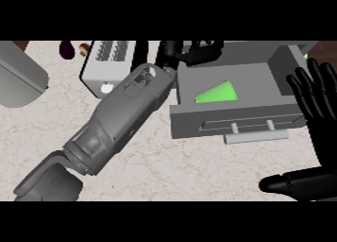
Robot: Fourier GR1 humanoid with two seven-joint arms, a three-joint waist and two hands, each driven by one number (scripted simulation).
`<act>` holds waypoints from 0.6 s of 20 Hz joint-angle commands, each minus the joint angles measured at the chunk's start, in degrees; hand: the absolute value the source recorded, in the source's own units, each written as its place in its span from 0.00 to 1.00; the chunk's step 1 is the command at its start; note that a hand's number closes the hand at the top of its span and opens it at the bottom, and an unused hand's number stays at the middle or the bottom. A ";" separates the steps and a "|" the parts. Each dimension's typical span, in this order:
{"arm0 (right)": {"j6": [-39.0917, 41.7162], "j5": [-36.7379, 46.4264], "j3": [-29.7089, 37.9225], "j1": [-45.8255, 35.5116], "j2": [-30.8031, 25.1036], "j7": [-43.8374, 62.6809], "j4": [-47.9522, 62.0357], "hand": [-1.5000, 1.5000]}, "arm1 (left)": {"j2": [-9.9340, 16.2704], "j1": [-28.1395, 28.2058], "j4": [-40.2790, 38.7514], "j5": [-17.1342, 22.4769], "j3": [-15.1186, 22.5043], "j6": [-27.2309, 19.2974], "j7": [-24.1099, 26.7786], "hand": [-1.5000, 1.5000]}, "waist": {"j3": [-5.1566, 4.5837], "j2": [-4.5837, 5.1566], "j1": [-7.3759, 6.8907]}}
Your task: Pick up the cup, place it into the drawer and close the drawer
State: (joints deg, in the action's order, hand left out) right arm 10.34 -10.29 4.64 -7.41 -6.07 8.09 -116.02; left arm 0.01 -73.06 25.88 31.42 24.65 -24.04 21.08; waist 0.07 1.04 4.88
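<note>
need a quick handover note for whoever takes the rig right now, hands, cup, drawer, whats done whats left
Left hand: reached past the drawer's back edge; its fingers are too hidden to tell open or shut.
Right hand: open, fingers up, resting at the view's right edge, holding nothing.
Drawer: open, its handle toward the robot.
Cup: the green shape lying inside the drawer, apart from both hands.
Done: cup appears to be in the drawer.
Left: bring the left arm clear, then push the drawer shut.
</note>
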 commanded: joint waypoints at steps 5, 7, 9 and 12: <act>1.20 -1.48 0.54 -2.54 -0.37 -1.26 2.46 0.00 | -0.01 -1.22 -3.79 0.69 9.23 -3.57 -1.37 0.00 | 0.06 0.57 1.68; 0.80 -1.18 -0.77 -0.69 1.37 -2.31 1.94 0.00 | -0.01 -3.16 -3.88 1.74 10.12 -4.73 -4.13 0.00 | 0.07 0.54 2.11; 1.67 -0.76 -1.75 -0.60 0.96 -2.34 1.33 0.00 | -0.01 -3.80 -3.52 3.06 9.68 -5.33 -3.48 0.00 | 0.05 0.58 2.17; 0.49 -2.04 -0.65 -3.46 0.99 -0.31 2.25 0.00 | -0.01 -2.65 -1.06 6.26 9.52 -4.13 -2.37 0.00 | 0.01 0.56 1.86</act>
State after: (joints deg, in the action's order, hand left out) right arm 11.12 -10.94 3.42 -8.91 -5.02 6.43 -114.24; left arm 0.00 -75.70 23.25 34.92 33.65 -28.23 18.40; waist 0.11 1.57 6.67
